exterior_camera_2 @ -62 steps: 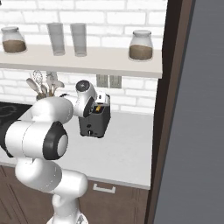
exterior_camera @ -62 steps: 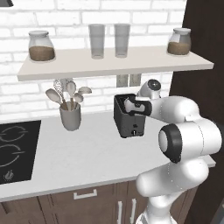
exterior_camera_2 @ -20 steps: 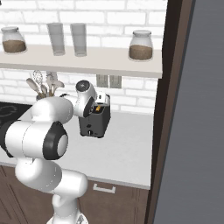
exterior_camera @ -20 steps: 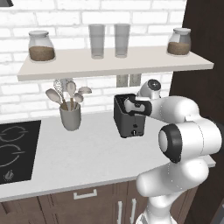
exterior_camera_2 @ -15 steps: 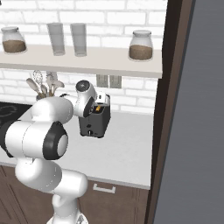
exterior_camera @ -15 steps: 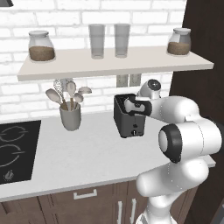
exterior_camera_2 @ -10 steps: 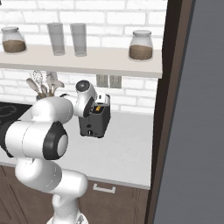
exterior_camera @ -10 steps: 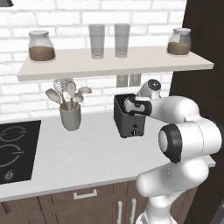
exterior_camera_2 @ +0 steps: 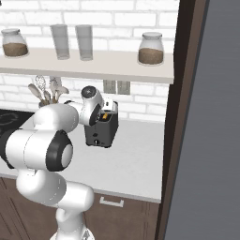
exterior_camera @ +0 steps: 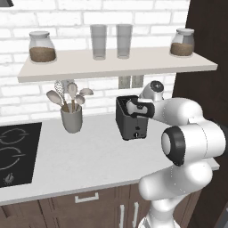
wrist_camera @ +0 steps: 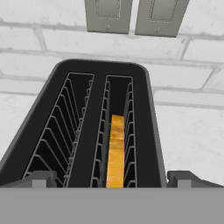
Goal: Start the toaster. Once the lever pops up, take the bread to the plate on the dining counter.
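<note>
The dark toaster [exterior_camera: 130, 120] stands on the white counter by the brick wall, also seen as the toaster [exterior_camera_2: 101, 131] from the right. Looking down into the toaster [wrist_camera: 144, 131], I find the golden bread [wrist_camera: 116, 151] sunk low in the right slot, and the left slot holds nothing. None of the bread [exterior_camera_2: 106, 115] peeks out at the top. My gripper [wrist_camera: 111, 179] hovers just over the toaster's front end, open, one fingertip over the left slot and one just past the right side of the body. The gripper [exterior_camera: 132, 107] sits level with the toaster's top. The plate and dining counter are out of view.
A grey utensil cup [exterior_camera: 71, 119] stands left of the toaster, with a black cooktop [exterior_camera: 13, 151] further left. A shelf [exterior_camera: 116, 64] with jars and glasses hangs above. Wall outlets [wrist_camera: 131, 15] sit behind the toaster. A tall dark panel [exterior_camera_2: 187, 117] bounds the right.
</note>
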